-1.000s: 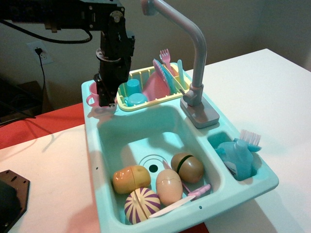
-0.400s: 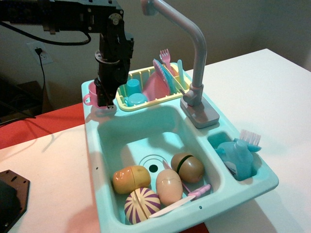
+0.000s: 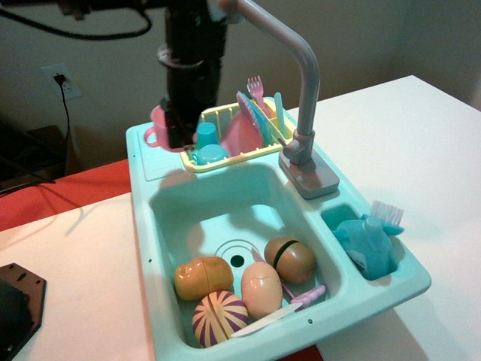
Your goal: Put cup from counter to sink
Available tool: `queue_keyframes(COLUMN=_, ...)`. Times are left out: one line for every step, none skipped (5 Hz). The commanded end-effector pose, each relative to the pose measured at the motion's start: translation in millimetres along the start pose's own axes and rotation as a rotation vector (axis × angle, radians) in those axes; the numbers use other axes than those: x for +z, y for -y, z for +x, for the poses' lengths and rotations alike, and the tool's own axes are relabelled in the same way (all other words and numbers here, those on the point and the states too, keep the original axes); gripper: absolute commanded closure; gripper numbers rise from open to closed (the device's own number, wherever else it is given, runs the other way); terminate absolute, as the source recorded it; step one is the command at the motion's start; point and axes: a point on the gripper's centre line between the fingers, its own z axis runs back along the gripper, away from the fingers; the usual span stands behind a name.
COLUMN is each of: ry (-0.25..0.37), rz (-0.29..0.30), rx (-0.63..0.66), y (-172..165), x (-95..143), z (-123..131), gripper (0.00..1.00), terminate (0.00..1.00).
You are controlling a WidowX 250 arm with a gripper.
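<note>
Cup: the pink cup [image 3: 158, 126], a small smooth plastic toy with a loop handle jutting left, hangs above the rear-left corner of the counter [image 3: 150, 162], apparently lifted clear of the ledge, though the arm hides its right side and its base.
Gripper: the black gripper [image 3: 175, 128] comes straight down onto the cup and looks pinched on its rim or wall; the fingertips themselves are hard to make out against the dark arm.
Progress: by my judgement the grasp and lift are done; what is left is the carry forward over the basin, the lowering and the release. The cup is not yet over the sink.
Sink: the sink [image 3: 176, 207] is a deep rectangular basin of glossy light-teal plastic with rounded corners and a round drain ring [image 3: 237, 253] on its floor.
Basin contents: 4 toy food pieces crowd the near end, a yellow-brown potato [image 3: 203, 276], a tan egg shape [image 3: 261, 289], a brown-and-green round piece [image 3: 290, 259] and a purple-striped ball [image 3: 219, 317], with a pale knife [image 3: 264, 320] lying across them. The far half near the drain is bare and looks the easier drop spot.
Faucet: a tall grey faucet [image 3: 304, 90] arches over the basin, matte and tubular.
Rack: the yellow dish rack [image 3: 225, 134] just right of the cup holds blue cups and a pink plate.
Side compartment: it holds a blue bottle [image 3: 369, 244] and a brush [image 3: 387, 213].
Base: a white tabletop [image 3: 391, 128] carries the unit.
</note>
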Motion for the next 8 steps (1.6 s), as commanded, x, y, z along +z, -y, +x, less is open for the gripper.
queue_keyframes(ry=0.081, rz=-0.020, rx=0.000, y=20, x=33, z=11, gripper=1.00, terminate=0.00)
queue_keyframes(ry=0.067, rz=-0.054, rx=-0.040, y=51, x=27, z=20, gripper=1.00, terminate=0.00)
queue_keyframes(ry=0.046, rz=-0.062, rx=-0.078, y=81, x=16, z=31, gripper=1.00, terminate=0.00)
queue_keyframes(ry=0.030, rz=-0.062, rx=-0.088, y=92, x=1, z=38, gripper=1.00, terminate=0.00)
queue_keyframes(ry=0.018, rz=-0.052, rx=-0.074, y=93, x=-15, z=42, gripper=1.00, terminate=0.00)
queue_keyframes(ry=0.002, rz=-0.037, rx=-0.061, y=88, x=-29, z=42, gripper=1.00, terminate=0.00)
queue_keyframes(ry=-0.012, rz=-0.030, rx=-0.052, y=85, x=-38, z=40, gripper=1.00, terminate=0.00)
queue_keyframes(ry=-0.015, rz=-0.017, rx=-0.034, y=83, x=-31, z=35, gripper=0.00, terminate=0.00)
